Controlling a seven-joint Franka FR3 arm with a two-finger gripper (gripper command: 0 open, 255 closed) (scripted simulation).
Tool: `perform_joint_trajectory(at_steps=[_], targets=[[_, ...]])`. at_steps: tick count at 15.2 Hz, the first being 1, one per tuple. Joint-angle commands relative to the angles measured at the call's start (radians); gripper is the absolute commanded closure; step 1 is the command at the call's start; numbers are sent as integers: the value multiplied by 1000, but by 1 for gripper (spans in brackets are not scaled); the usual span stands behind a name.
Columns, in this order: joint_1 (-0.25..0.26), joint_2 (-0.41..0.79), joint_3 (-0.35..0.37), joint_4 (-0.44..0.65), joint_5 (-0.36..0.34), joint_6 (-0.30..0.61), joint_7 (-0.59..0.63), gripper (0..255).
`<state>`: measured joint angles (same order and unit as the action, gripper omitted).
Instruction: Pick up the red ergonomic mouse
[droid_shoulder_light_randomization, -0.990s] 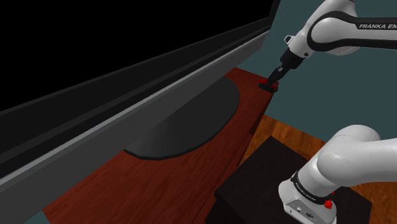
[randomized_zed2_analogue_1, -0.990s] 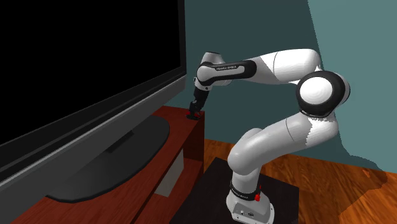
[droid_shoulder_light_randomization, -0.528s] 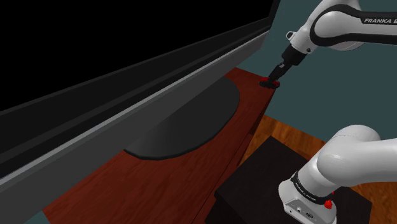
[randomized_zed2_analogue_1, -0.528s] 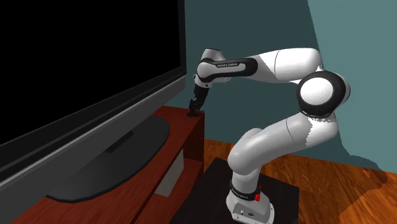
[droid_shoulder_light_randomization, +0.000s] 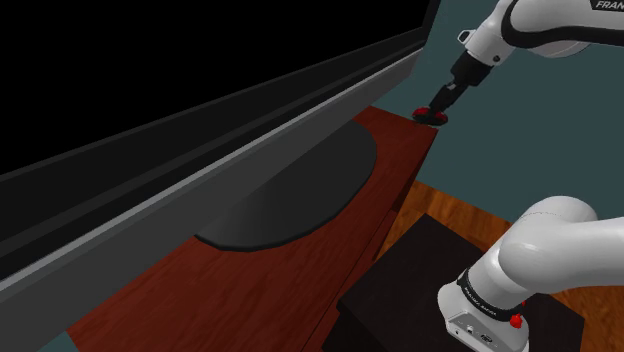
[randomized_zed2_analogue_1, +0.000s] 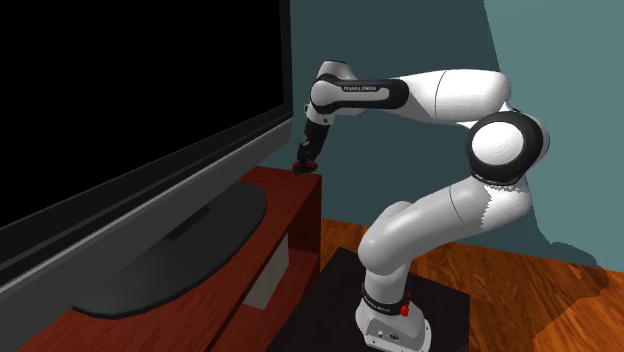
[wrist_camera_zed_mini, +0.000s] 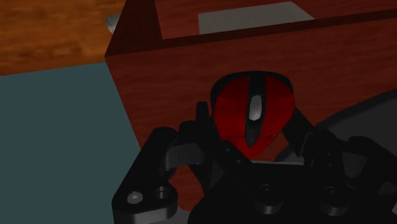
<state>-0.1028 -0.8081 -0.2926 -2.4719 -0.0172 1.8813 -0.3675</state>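
The gripper (wrist_camera_zed_mini: 250, 121) was closed on the red mouse (wrist_camera_zed_mini: 232, 108), which sat clasped between its two fingers. The mouse hung just above a corner of the wooden table (droid_shoulder_light_randomization: 290, 280), beyond the TV (droid_shoulder_light_randomization: 250, 120) and its dark base (droid_shoulder_light_randomization: 300, 190).

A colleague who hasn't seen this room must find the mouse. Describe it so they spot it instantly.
Follow the reddish-brown cabinet under the big black TV to the corner beneath the white arm's hand. There the black gripper clasps the mouse: bright red with a black centre strip and grey wheel, unlike the dull cabinet.
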Motion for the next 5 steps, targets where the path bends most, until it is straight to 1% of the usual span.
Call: perform_joint_trajectory(at_steps=[1, 3, 5], targets=[[3, 4, 4, 30, 3, -26, 4, 255], [5, 8, 7, 59, 5, -50, 7, 255], [5, 8, 7, 61, 6, -52, 8, 255]])
